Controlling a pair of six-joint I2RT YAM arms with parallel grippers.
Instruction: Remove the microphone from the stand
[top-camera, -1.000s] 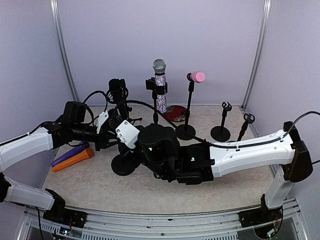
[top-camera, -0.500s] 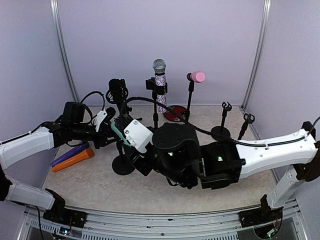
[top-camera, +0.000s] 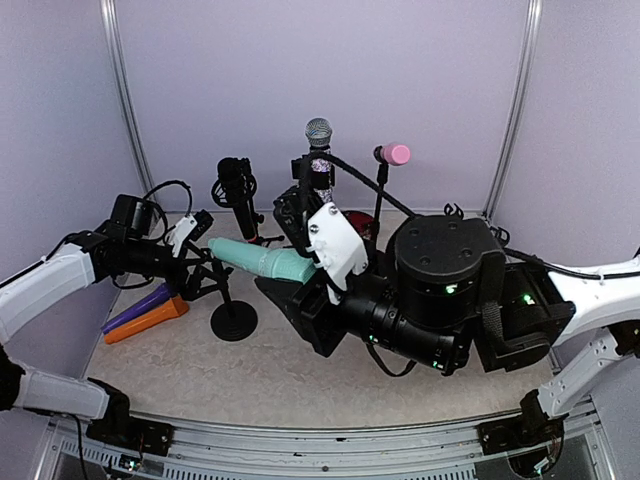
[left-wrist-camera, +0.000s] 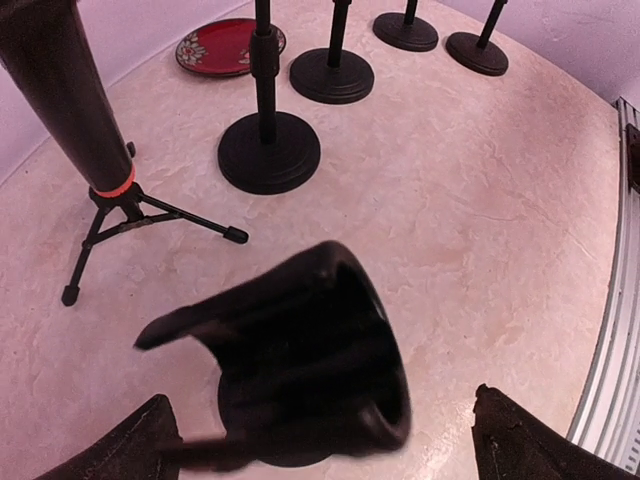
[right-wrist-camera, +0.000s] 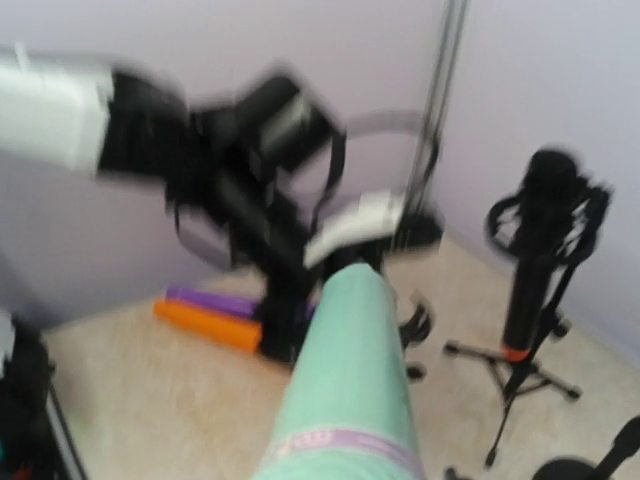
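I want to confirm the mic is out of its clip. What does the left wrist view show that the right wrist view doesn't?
Only left wrist: the red plate. Only right wrist: the green mic up close, the left arm, the orange item and purple item. Both: the black tripod mic, and seemingly the empty clip, blurred in the right wrist view.
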